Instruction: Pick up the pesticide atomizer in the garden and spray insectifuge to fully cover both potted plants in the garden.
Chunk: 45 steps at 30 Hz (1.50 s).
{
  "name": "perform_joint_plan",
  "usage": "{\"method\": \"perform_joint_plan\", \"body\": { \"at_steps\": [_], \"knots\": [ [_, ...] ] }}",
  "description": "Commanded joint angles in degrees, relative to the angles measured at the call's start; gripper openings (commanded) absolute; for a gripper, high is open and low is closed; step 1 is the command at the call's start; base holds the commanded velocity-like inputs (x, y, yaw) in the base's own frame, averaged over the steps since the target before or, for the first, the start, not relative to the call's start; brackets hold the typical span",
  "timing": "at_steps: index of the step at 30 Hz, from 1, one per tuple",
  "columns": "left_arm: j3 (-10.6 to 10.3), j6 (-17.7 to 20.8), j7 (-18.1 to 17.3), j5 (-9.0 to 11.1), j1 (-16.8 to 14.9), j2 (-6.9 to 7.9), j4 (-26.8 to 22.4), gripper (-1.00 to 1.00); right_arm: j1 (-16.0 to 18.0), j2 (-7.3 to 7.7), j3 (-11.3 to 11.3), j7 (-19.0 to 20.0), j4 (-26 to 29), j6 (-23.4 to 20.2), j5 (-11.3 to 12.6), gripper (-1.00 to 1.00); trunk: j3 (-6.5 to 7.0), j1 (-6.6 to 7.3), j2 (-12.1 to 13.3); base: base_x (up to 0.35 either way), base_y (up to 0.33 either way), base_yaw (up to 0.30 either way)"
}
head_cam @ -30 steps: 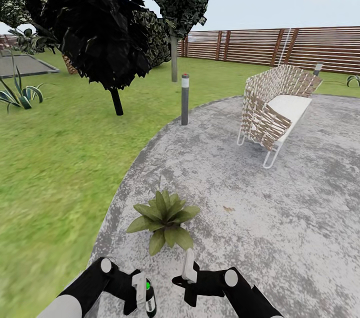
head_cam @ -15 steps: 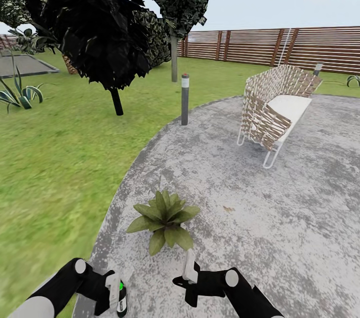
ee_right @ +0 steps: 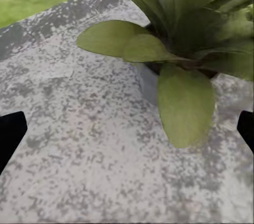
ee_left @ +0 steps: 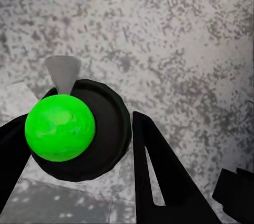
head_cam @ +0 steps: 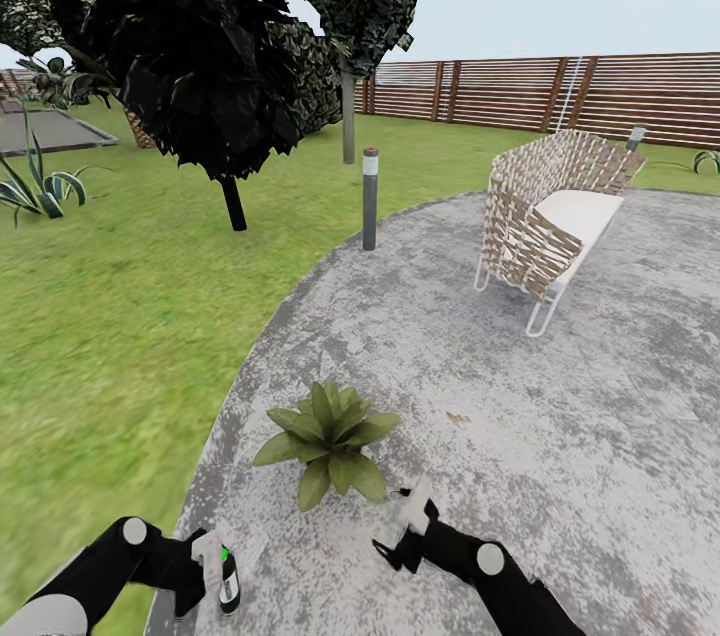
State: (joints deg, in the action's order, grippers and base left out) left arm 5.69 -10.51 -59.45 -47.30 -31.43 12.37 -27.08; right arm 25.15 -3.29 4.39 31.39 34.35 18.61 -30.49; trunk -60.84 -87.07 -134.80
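Your left gripper (head_cam: 215,571) is clamped around the pesticide atomizer (head_cam: 229,581), held upright low over the grey patio (head_cam: 560,416) near its lawn edge; from the left wrist you look down on its green cap (ee_left: 60,127). One potted plant (head_cam: 325,436) sits on the paving just beyond, and your right gripper (head_cam: 410,528), fingers spread wide with nothing between them, points at its leaves (ee_right: 185,100)
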Motion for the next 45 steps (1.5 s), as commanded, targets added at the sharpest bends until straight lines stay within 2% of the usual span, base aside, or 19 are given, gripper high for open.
{"method": "perform_joint_plan", "body": {
  "at_steps": [1,3,4,5,6,9,12,15,16,21,23,25,26,45],
  "knots": [
    [3.28,-0.42,-0.14,-0.67,-0.03,-0.22,0.08,-1.00,-0.02,0.09,-2.93,-3.49,-1.71,0.37,-0.58,1.00,-0.05,0.01,-0.02,0.000,0.000,0.000],
    [6.93,0.22,-0.08,-0.71,-0.02,-0.35,0.24,-1.00,-0.07,0.22,-7.24,-9.25,-4.80,0.45,-0.58,1.00,-0.05,0.01,-0.02,0.000,0.000,0.000],
    [7.93,0.99,-0.07,-0.70,-0.03,-0.38,0.29,-1.00,-0.08,0.50,-8.67,-11.39,-5.76,0.55,-0.58,1.00,-0.05,0.01,-0.02,0.000,0.000,0.000],
    [8.68,2.14,-0.06,-0.70,0.00,-0.36,0.31,-1.00,-0.09,1.08,-9.87,-13.16,-6.59,0.81,-0.55,1.00,-0.05,0.01,-0.02,0.000,0.000,0.000],
    [9.44,4.31,-0.06,-0.65,0.01,-0.35,0.34,-1.00,-0.34,2.42,-11.34,-14.81,-7.61,1.83,-0.32,1.00,-0.05,0.01,-0.02,0.000,0.000,0.000],
    [10.17,8.54,-0.05,-0.61,0.00,-0.39,0.21,-1.00,-1.52,4.52,-14.70,-16.15,-9.69,6.04,1.71,1.00,-0.05,0.01,-0.02,0.000,0.000,0.000],
    [10.50,11.86,-0.05,-0.61,-0.03,-0.47,-0.25,-1.00,-2.62,5.23,-17.91,-16.57,-12.91,9.36,5.12,1.00,-0.05,0.01,-0.02,0.000,0.000,0.000],
    [10.74,15.82,-0.08,-0.60,-0.04,-0.50,-0.45,-1.00,-3.08,5.61,-19.28,-18.58,-15.29,10.55,7.57,1.00,-0.05,0.01,-0.02,0.000,0.000,0.000],
    [9.90,32.94,-0.05,-1.24,-0.85,-0.60,-0.77,-1.00,-4.21,5.34,-19.37,-42.20,-23.76,15.61,8.34,1.00,-0.05,0.01,-0.02,0.000,0.000,0.000],
    [9.54,33.48,-0.05,-1.52,-0.98,-0.83,-1.65,-1.00,-4.20,5.05,-19.33,-42.42,-24.28,15.72,8.45,1.00,-0.05,0.01,-0.02,0.000,0.000,0.000],
    [8.89,33.69,-0.11,-2.40,-0.99,-1.04,-3.58,-1.00,-4.20,4.90,-19.33,-42.45,-24.31,15.74,8.49,1.00,-0.05,0.01,-0.02,0.000,0.000,0.000],
    [7.94,35.98,-0.38,-3.86,-1.00,-1.20,-6.57,-1.00,-4.21,4.72,-19.33,-42.47,-24.32,15.72,8.51,1.00,-0.05,0.01,-0.02,0.000,0.000,0.000],
    [-2.01,46.78,-16.95,-12.73,-2.35,-1.18,-20.64,-1.00,-4.22,4.67,-19.38,-42.39,-24.33,15.62,8.43,1.00,-0.05,0.01,-0.02,0.000,0.000,0.000],
    [-2.16,46.81,-16.58,-12.81,-2.11,-1.06,-20.64,-1.00,-4.21,4.78,-19.42,-42.51,-24.32,15.61,8.49,1.00,-0.05,0.01,-0.02,0.005,0.001,0.000]
  ]
}}
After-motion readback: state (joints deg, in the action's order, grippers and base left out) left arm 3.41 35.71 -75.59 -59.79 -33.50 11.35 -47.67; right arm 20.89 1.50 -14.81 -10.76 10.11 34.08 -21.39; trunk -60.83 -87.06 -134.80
